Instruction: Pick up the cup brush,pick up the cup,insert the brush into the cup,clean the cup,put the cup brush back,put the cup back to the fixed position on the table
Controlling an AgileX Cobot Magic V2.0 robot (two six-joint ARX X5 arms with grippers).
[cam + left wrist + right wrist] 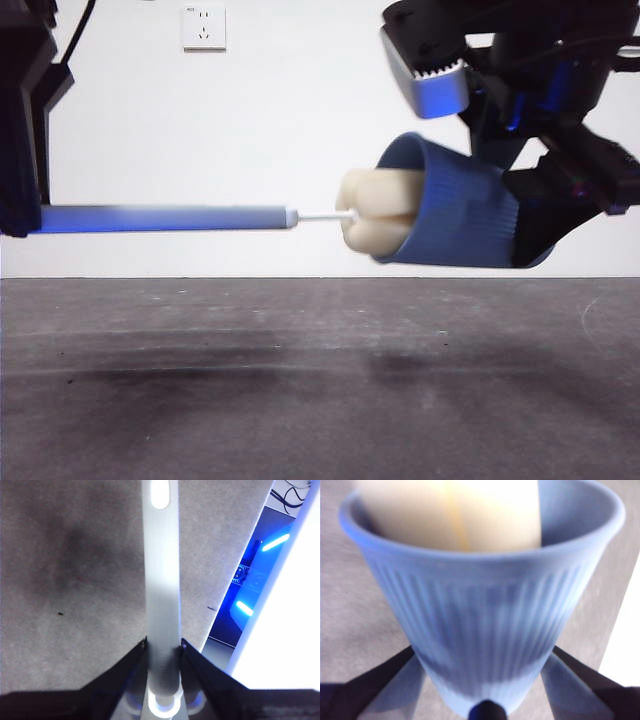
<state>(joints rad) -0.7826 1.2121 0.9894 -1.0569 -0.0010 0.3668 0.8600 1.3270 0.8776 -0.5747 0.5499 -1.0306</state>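
The left gripper [163,647] clamps the long grey handle of the cup brush [165,218], held level above the dark matte surface [300,380]. The right gripper [482,680] grasps the ribbed blue plastic cup [455,205] near its base, tipped sideways, with the cream sponge head [375,215] partly inside its mouth. Open surface lies below both; a white wall socket [204,28] sits behind.
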